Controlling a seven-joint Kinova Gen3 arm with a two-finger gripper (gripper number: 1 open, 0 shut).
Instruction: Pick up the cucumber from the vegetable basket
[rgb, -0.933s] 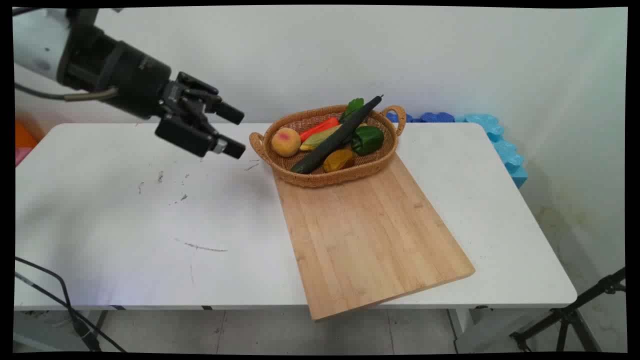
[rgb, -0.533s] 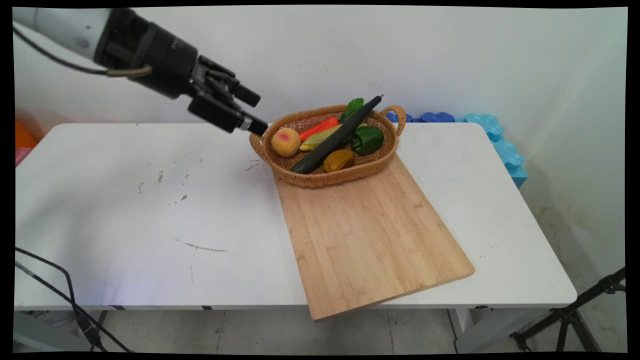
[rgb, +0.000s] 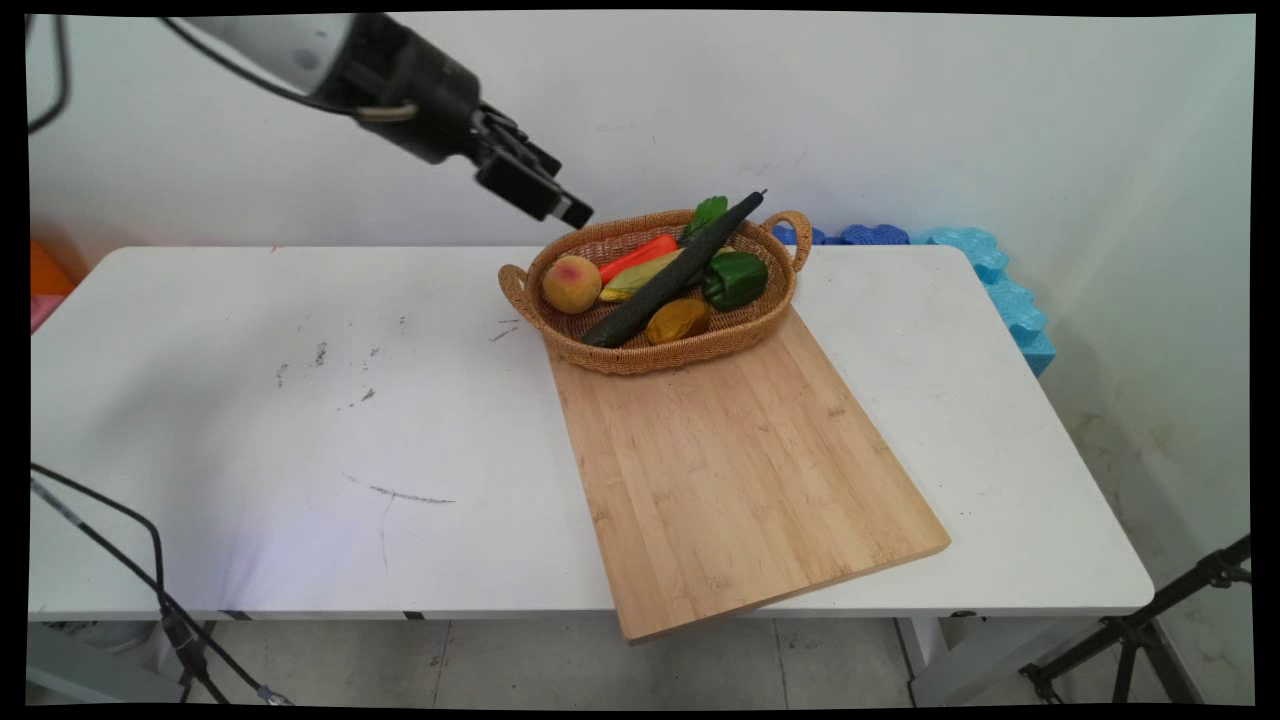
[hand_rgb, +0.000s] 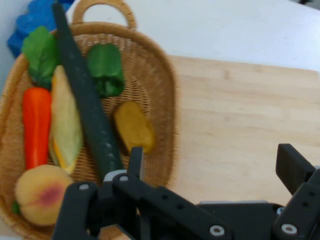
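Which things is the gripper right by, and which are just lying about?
By the gripper, which is open above them: basket, peach, cucumber, carrot, corn, green pepper.
Lying about: cutting board, table, blue foam.

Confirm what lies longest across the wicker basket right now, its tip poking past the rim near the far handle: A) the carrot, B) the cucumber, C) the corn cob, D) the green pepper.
B: the dark green cucumber runs diagonally across the wicker basket, over the corn cob, its tip past the rim.
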